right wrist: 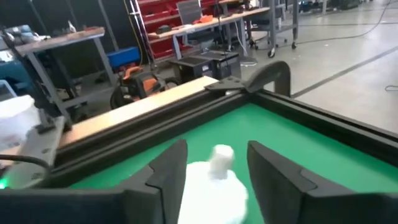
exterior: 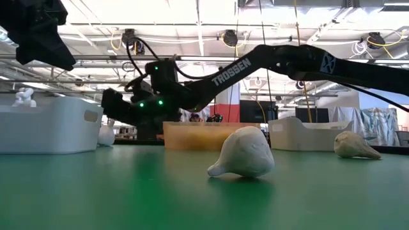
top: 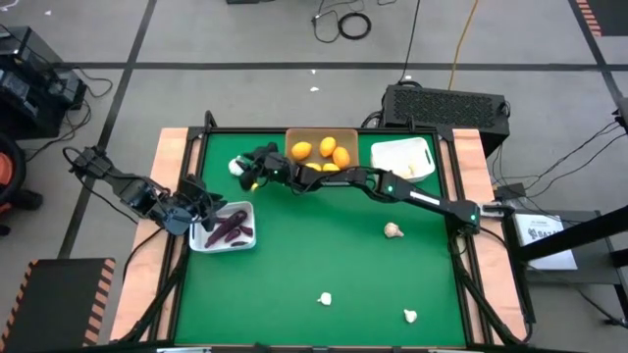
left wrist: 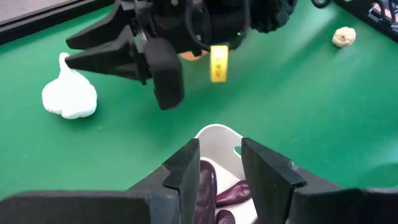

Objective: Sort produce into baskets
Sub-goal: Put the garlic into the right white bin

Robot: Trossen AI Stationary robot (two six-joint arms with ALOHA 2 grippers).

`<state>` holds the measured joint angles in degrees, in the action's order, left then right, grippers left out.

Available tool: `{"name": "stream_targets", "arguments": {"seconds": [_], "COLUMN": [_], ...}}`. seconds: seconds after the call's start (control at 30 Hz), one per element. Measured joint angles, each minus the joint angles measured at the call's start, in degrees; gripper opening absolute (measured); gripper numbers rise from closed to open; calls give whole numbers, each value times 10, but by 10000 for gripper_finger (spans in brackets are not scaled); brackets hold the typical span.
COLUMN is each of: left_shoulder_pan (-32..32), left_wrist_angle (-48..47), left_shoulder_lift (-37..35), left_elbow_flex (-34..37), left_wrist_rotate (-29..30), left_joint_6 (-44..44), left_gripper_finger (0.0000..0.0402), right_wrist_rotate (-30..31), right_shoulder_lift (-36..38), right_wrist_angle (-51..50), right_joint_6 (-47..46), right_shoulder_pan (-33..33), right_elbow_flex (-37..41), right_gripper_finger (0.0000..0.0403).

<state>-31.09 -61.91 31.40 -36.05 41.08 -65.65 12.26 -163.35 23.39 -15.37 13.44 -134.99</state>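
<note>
Pickup step: right gripper (top: 251, 175), fingers spread astride white garlic-like bulb (top: 236, 166) on green table (top: 324, 250) at far left, next needing closure, lift, carry to white rounded basket (top: 391, 149); left gripper (top: 196, 218) idle, part-spread, empty, over near-left white basket (top: 201, 241).

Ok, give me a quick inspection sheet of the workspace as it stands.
Surface: green table, wood-edged.
Job's things: oranges in tan basket; purple pieces in left white basket; right white basket holds pale items; four garlic bulbs loose, one at far left.
Clutter: nothing seen.
Grippers: right gripper straddles that far-left bulb, not gripping; left gripper part-open over the purple basket.
Cables: on floor.
Surroundings: black box behind table.
</note>
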Motion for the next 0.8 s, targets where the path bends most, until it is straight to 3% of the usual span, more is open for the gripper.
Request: {"name": "stream_targets", "arguments": {"seconds": [0.7, 0.8], "left_shoulder_pan": [0, 0], "left_wrist_angle": [-4, -4], "left_shoulder_lift": [0, 0], "left_elbow_flex": [0, 0], "left_wrist_rotate": [1, 1], "left_joint_6": [5, 5], "left_gripper_finger": [125, 125], "right_wrist_rotate": [-34, -34], "right_shoulder_lift": [0, 0], "right_wrist_angle": [-12, -12], "right_joint_6": [43, 43], "right_shoulder_pan": [6, 6], "right_elbow_flex": [0, 0], "right_gripper_finger": [8, 3]}}
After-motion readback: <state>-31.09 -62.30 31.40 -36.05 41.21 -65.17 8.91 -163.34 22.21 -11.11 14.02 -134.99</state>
